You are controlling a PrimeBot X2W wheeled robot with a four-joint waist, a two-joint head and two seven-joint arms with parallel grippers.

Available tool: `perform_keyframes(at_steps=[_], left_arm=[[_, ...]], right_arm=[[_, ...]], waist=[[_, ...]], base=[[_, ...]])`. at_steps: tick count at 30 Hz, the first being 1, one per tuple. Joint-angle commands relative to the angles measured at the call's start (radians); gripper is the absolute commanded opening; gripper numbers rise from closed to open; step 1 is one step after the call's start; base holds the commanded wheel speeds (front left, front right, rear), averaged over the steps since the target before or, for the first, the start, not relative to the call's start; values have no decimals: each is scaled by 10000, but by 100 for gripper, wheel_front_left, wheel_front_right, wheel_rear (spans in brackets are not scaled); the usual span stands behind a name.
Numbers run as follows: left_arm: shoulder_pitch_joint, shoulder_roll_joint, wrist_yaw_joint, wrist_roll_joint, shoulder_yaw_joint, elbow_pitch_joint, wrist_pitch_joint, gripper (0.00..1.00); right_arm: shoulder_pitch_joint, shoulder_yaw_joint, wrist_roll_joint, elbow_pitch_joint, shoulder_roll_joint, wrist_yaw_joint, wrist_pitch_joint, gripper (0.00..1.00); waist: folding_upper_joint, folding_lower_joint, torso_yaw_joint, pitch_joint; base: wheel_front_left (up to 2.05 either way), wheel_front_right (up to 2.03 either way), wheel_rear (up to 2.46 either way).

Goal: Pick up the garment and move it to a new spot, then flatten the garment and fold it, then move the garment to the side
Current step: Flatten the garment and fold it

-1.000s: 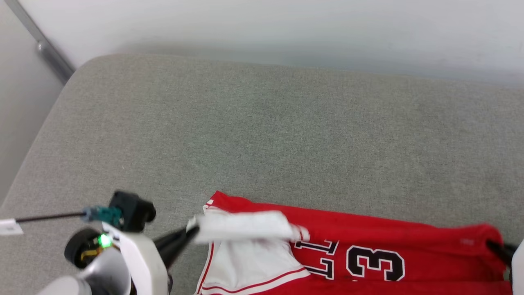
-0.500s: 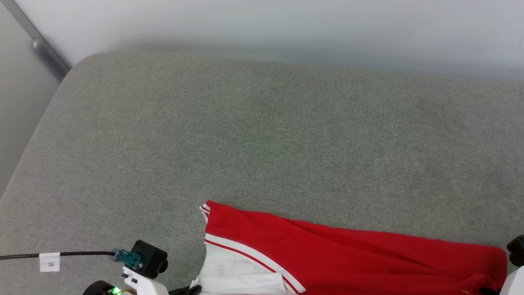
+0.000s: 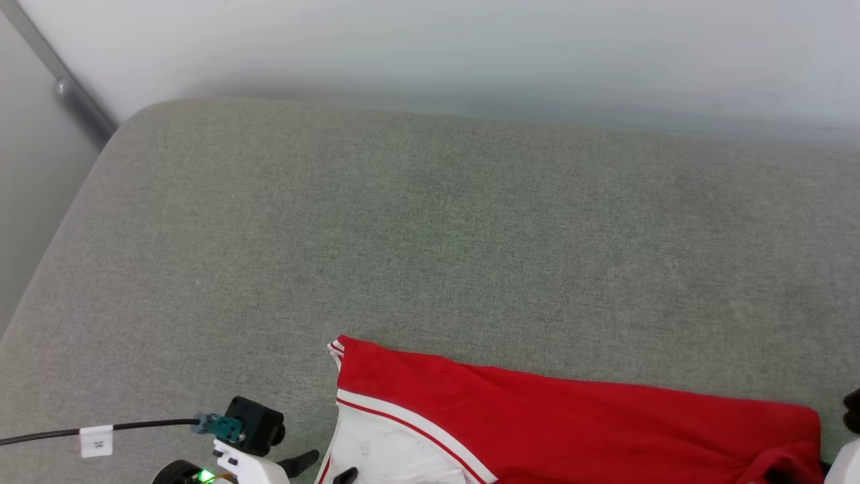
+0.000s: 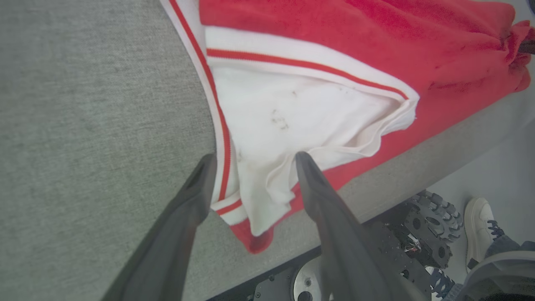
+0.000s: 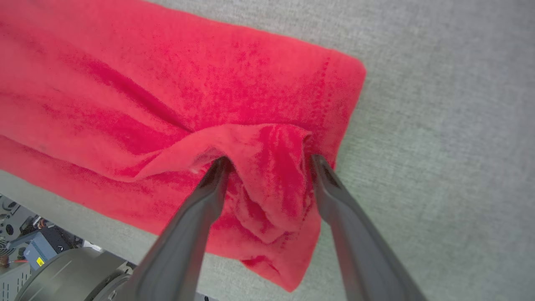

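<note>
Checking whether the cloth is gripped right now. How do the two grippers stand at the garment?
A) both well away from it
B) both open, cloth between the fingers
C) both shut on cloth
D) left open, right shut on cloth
B: the left gripper stands wide open astride the white sleeve of the garment, and the right gripper equally wide around a red bunch.

Inspection recorded one garment, one grey worktop, two claws, namely left claw and right claw, and one black cable.
</note>
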Motion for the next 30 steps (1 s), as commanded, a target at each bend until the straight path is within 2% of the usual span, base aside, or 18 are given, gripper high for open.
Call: perform_keyframes(at_steps=[1,9,14,18,19,20,23,24,26,30], left_arm=[[32,36,20,56,143,-68,-251,100],[123,-190,533,136,1095,-493,-1849,100],[215,-526,918,668,1726,-556,-3602,100],[246,-832,1185,1374,2061,-389,-5161,100],[237,-1019,1359,1740,2262,-333,-5683,100],[212,-1145,1424,1921,2386,-339,-5839,100],[186,-1592,1610,2618,2883,-513,-6033,100],[186,-1592,1610,2618,2883,-513,-6033,100],[234,-2062,1654,3226,3448,-877,-6049,100],[565,-2867,1252,4412,4357,-1373,-6037,100]], right_arm=[[-113,-274,271,-69,96,-13,-22,100],[202,-1553,525,-755,294,-11,684,100],[377,-2837,413,-1671,934,-11,1454,100],[238,-3473,-29,-2288,1841,-11,1766,100],[320,-3696,-391,-2399,2337,-11,2010,100],[369,-3783,-566,-2431,2573,-11,2122,100],[350,-4139,-1081,-2303,3355,-11,2168,100],[350,-4139,-1081,-2303,3355,-11,2168,100],[210,-4450,-1326,-2070,3907,-11,2052,100],[112,-4707,-1842,-1467,4517,-11,1783,100]], waist=[[0,1,-102,-205],[0,1,-234,-524],[0,1,-278,-570],[0,1,-276,-535],[0,1,-240,-502],[0,1,-212,-465],[0,1,-128,-357],[0,1,-128,-357],[0,1,-67,-273],[0,1,33,-84]], base=[[0,0,0],[0,0,0],[0,0,0],[0,0,0],[0,0,0],[0,0,0],[0,0,0],[0,0,0],[0,0,0],[0,0,0]])
